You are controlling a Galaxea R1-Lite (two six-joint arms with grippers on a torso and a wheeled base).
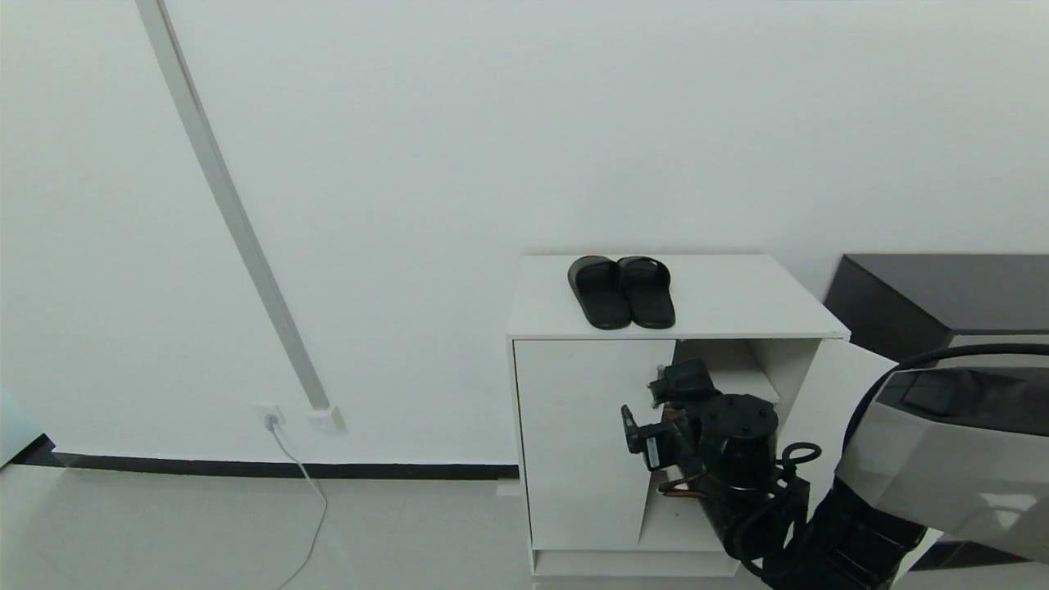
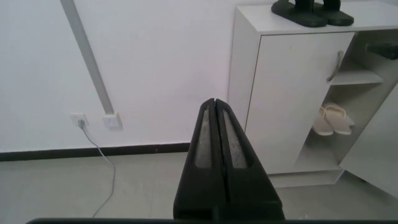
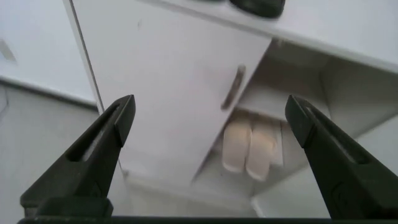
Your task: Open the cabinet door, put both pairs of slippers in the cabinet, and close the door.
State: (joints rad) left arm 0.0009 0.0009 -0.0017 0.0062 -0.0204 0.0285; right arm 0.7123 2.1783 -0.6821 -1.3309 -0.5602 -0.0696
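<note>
White cabinet top holds black slippers; beige slippers lie inside.

My right arm has a black round joint cap dotted with small screw heads, with looped black cables and a thin copper-toned wire beside it. Behind that is a glossy silver-grey shell with a dark panel and a thick black cable arching over it. The right gripper has two matte black wedge-shaped fingers, and the left gripper has long black tapering fingers with grey inset strips.
</note>
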